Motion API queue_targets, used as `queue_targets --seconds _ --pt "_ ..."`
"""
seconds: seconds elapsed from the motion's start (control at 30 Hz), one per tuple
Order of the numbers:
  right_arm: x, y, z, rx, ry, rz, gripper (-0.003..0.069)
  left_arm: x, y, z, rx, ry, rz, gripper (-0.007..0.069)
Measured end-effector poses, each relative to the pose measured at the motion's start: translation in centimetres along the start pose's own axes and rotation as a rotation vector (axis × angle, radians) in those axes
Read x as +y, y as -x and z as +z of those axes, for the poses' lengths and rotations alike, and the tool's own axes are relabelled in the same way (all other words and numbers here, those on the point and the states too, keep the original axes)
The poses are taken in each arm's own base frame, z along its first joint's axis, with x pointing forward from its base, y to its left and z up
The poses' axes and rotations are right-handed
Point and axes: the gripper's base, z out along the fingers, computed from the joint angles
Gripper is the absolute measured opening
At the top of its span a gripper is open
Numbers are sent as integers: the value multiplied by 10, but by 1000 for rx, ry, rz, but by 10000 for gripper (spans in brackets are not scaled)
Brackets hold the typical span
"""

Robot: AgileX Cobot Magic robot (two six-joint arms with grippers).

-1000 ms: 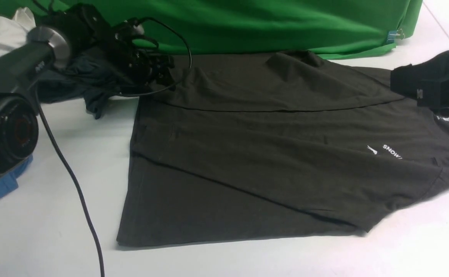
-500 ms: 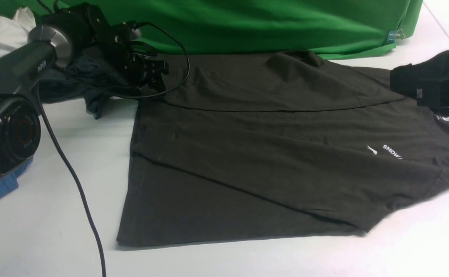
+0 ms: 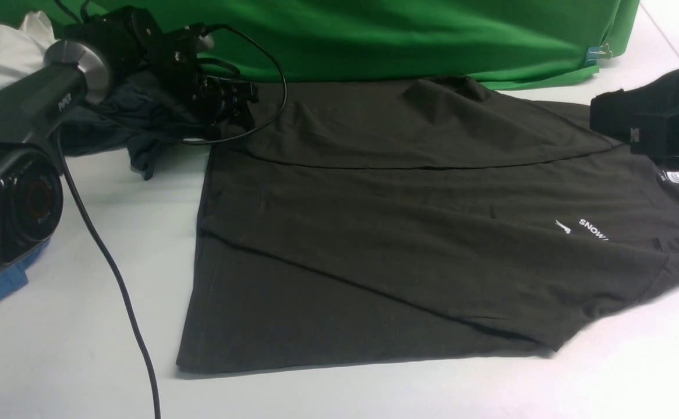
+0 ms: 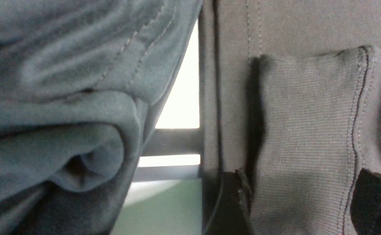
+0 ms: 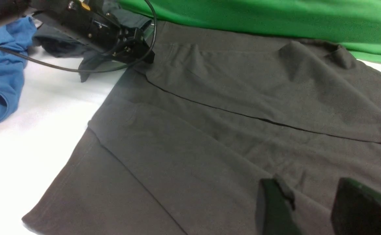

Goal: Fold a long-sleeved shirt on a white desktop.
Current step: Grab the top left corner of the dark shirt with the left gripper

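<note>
The long-sleeved shirt [image 3: 386,244] lies spread on the white desktop [image 3: 374,396], lettering [image 3: 593,228] towards the right, far sleeve folded across its far edge. My left gripper [image 3: 237,102] hangs over the shirt's far left corner. In the left wrist view the ribbed cuff [image 4: 305,124] lies flat between the spread fingers [image 4: 229,202] of my left gripper [image 4: 303,182], which is open. My right gripper [image 3: 604,122] hovers over the shirt's right end near the white neck label [image 3: 674,177]. Seen in the right wrist view, my right gripper [image 5: 308,187] is open, with only shirt fabric below it.
A slate-grey garment [image 3: 124,128] is bunched under the left arm at the far left. A blue garment [image 5: 1,75] lies beside it. The green backdrop [image 3: 403,35] closes the far edge. A black cable [image 3: 112,273] trails across the desktop on the left.
My left gripper has drawn back a little to the left at the shirt's far left corner. My right gripper and the shirt have stayed put.
</note>
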Motion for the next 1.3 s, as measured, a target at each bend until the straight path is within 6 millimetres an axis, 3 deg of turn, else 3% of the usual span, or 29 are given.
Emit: queue_targets --seconds 0.53,0.87,1.3 --pt "0 0 0 -1 0 0 248 4 -2 6 6 4 10 183" --pt "0 0 0 -1 0 0 248 2 -2 6 5 -10 14 62" --pt "0 0 0 -1 0 0 248 -1 -6 5 51 -49 70 40"
